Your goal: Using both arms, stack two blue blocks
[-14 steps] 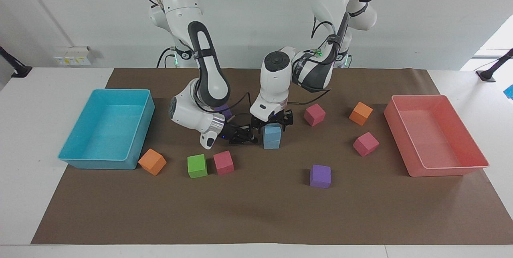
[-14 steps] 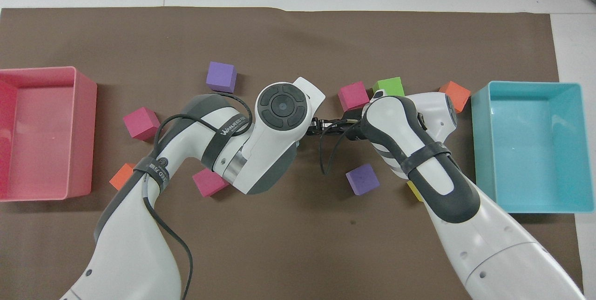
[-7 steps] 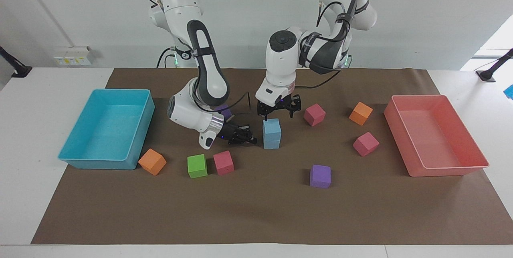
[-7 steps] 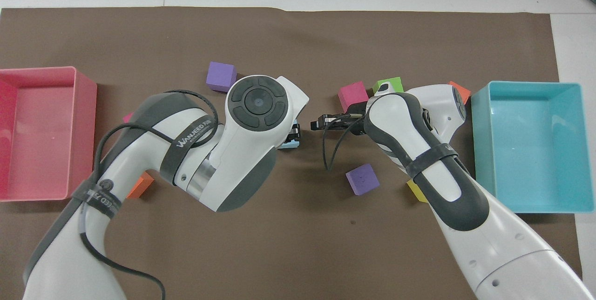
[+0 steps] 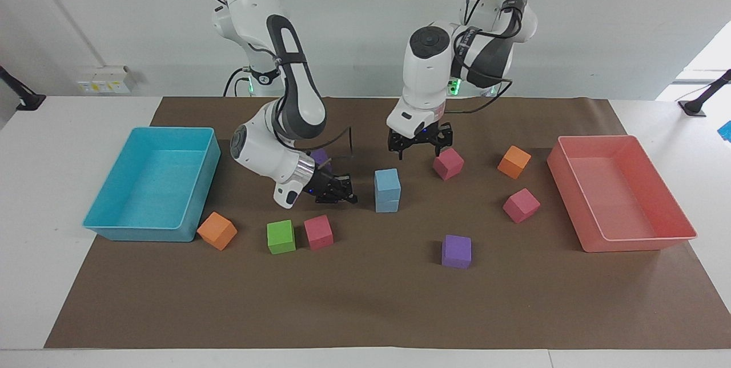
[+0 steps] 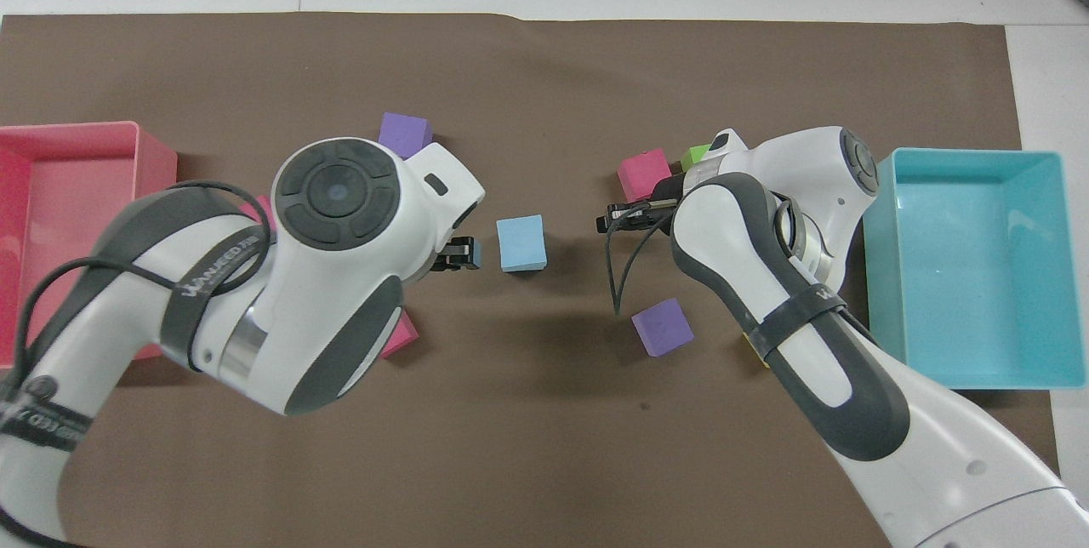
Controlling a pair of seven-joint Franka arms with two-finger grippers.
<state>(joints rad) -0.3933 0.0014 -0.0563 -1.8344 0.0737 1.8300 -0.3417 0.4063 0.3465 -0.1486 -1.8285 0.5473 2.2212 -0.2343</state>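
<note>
The two blue blocks (image 5: 387, 190) sit stacked between the grippers: left gripper (image 5: 420, 144) raised, fingers apart; right gripper (image 5: 336, 191) low beside them, spacing unclear.

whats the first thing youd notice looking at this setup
The blue stack stands alone mid-mat, one blue cube squarely on another. Two white arms flank it: the left pincer hangs empty above the mat beside a pink cube, the right pincer low beside the stack. Bright cubes lie scattered between a cyan tray and a pink tray.
</note>
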